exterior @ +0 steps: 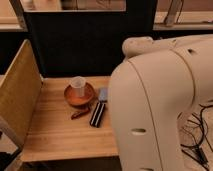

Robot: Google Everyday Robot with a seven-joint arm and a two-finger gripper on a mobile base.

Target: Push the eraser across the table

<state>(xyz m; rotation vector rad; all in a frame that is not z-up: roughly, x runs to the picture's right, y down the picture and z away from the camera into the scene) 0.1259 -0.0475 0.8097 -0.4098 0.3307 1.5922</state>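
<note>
The pale-wood table (55, 132) fills the lower left. A dark oblong eraser (98, 114) with pale stripes along it lies near the table's right side, pointing away from me. A small grey-blue block (103, 94) lies just behind it. My white arm (160, 105) fills the right half of the view and covers the table's right edge. My gripper is not in view; it is either hidden behind the arm or outside the frame.
A brown wooden bowl (79, 95) holding a clear plastic cup (77, 85) stands left of the grey-blue block. A small reddish-brown object (80, 114) lies in front of the bowl. A wooden side panel (17, 92) borders the table's left. A dark panel (75, 45) stands behind. Cables (200, 130) lie on the floor at right.
</note>
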